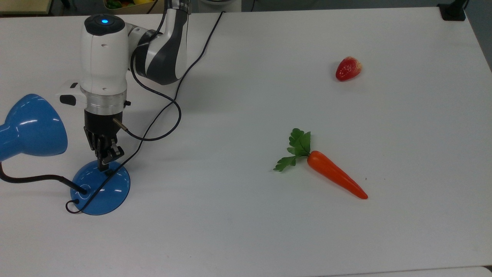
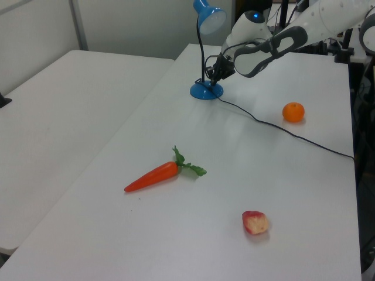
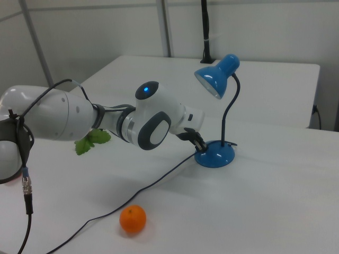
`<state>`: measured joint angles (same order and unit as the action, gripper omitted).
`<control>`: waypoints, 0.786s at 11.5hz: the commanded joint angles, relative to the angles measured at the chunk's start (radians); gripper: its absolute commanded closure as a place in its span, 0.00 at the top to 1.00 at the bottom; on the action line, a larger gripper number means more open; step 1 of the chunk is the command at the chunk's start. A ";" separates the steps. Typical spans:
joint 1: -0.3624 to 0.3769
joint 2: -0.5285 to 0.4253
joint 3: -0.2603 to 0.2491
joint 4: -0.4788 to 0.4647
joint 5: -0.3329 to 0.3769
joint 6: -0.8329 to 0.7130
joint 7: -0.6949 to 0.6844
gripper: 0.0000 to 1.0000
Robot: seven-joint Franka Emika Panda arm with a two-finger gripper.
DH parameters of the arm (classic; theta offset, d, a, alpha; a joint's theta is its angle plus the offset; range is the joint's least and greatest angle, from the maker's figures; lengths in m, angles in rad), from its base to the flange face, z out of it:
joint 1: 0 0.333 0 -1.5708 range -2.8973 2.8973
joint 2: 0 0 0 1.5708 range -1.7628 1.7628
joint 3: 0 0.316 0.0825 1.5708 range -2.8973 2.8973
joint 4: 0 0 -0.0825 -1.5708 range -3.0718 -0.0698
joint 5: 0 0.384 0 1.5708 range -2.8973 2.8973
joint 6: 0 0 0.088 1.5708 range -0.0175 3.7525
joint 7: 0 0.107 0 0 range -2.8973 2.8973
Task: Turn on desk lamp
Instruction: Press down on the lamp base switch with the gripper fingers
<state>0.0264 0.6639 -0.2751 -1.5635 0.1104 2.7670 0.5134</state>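
White tabletop [image 1: 246, 231] fills my top view: desk lamp [image 1: 100, 188] base at 8 o'clock, gripper [image 1: 104, 163] over its upper rim, jaws look closed on nothing. Carrot [image 1: 334, 177] near centre, strawberry [image 1: 348, 68] at 2 o'clock. Left view: lamp [image 2: 206, 89] at 12 o'clock, orange [image 2: 293, 112] at 2 o'clock. Right view: gripper [image 3: 198, 144] just beside lamp base [image 3: 214, 154], at its 9 o'clock.

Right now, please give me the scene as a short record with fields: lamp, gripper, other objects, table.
lamp: blue desk lamp, shade not glowing
gripper: gripper over the lamp base rim, near the cord
carrot: carrot lying mid-table
strawberry: strawberry far from the lamp
orange: orange beside the cord
table: white table
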 commanded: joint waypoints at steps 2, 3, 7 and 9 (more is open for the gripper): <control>0.007 0.063 -0.007 0.072 0.002 0.020 0.013 0.00; 0.007 0.066 -0.007 0.074 0.002 0.020 0.011 0.00; 0.009 0.068 -0.007 0.074 0.002 0.022 0.011 0.00; 0.009 0.066 -0.007 0.074 0.002 0.022 0.011 0.00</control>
<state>0.0276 0.7097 -0.2754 -1.5090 0.1104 2.7685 0.5134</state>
